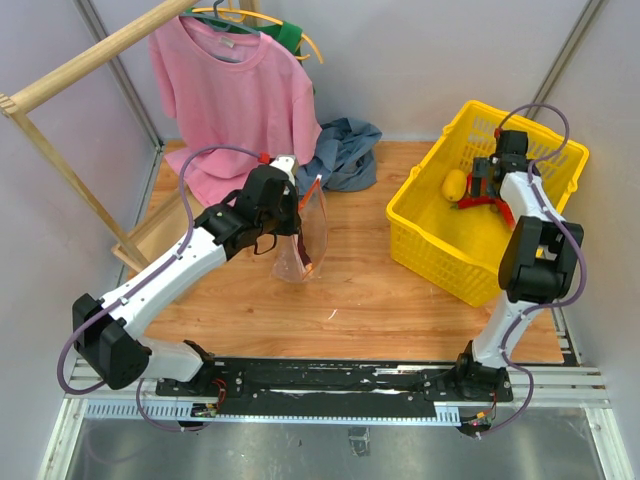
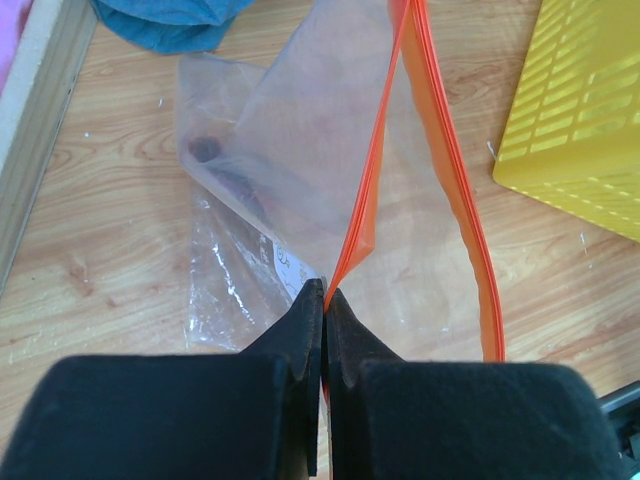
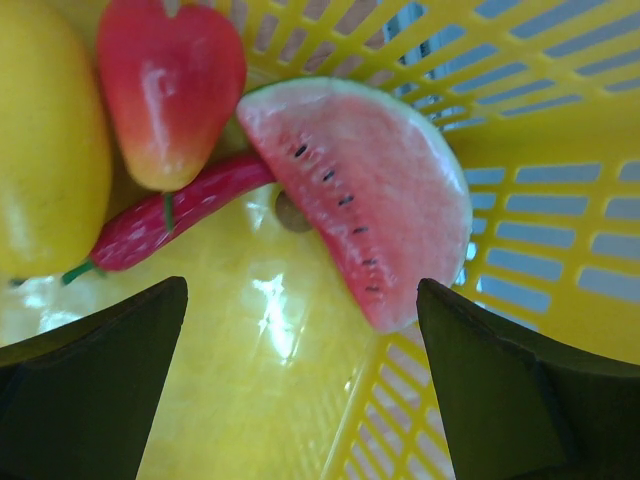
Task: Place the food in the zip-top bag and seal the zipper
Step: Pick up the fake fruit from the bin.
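- the left gripper point(image 2: 323, 295) is pinching the zip-top bag point(image 2: 300, 150) with its jaws pressed together on the orange-red edge.
- the zipper point(image 2: 440, 170) is running away from that grip in two strips that are spreading apart, so the bag's mouth is standing open.
- the bag is resting over the wooden table point(image 1: 370, 290), well apart from the yellow basket point(image 3: 560, 130).
- a dark brown-purple elongated piece point(image 2: 228, 178) is showing through the clear plastic, inside the bag.
- the right gripper point(image 3: 302, 290) is hovering inside the basket with its jaws spread wide, gripping nothing.
- the watermelon slice point(image 3: 370, 190) is lying on the basket floor just ahead of the open jaws, toward the right finger.
- the thin red chili point(image 3: 170, 215) is lying beside the slice, touching it.
- the red pepper-like piece point(image 3: 170, 80) is sitting just beyond the chili, and the yellow fruit point(image 3: 45, 140) is lying at the left edge.
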Robot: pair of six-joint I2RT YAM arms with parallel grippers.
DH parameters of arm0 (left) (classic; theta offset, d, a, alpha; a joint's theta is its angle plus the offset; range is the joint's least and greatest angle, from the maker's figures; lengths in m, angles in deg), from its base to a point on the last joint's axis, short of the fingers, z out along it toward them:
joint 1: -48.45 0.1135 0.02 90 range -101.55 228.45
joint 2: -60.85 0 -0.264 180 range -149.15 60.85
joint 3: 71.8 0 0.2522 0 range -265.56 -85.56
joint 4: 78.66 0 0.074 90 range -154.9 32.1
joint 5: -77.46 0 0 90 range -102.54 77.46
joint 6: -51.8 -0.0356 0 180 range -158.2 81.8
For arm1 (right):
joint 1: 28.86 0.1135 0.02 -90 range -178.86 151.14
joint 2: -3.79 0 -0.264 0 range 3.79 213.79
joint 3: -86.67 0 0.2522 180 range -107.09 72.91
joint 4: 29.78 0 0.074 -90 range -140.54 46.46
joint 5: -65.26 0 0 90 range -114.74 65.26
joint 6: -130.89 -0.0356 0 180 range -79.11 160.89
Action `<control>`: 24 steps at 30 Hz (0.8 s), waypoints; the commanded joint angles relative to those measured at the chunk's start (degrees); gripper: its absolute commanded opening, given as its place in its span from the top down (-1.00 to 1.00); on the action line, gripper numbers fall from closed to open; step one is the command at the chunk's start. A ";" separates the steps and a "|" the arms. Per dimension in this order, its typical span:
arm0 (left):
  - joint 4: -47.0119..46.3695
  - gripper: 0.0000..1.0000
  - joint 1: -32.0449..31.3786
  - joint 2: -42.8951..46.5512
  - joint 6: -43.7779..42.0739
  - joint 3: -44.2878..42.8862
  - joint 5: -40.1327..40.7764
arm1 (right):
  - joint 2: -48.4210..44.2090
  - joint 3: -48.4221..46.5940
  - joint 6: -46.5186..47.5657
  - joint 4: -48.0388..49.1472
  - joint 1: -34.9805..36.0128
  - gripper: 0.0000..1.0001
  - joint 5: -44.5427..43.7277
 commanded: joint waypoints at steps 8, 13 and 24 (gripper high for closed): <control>-2.59 1.00 0.67 1.21 -0.98 0.48 -1.65 | 11.35 -7.15 1.97 -0.54 -5.43 -0.97 -0.56; -2.59 0.99 0.67 1.62 -1.02 0.75 -1.51 | 14.42 -8.26 1.43 -2.51 -5.89 -0.97 -1.73; -2.81 0.99 0.65 1.58 -0.94 0.89 -1.59 | 13.80 -6.59 -0.26 -3.32 -7.33 -0.86 11.97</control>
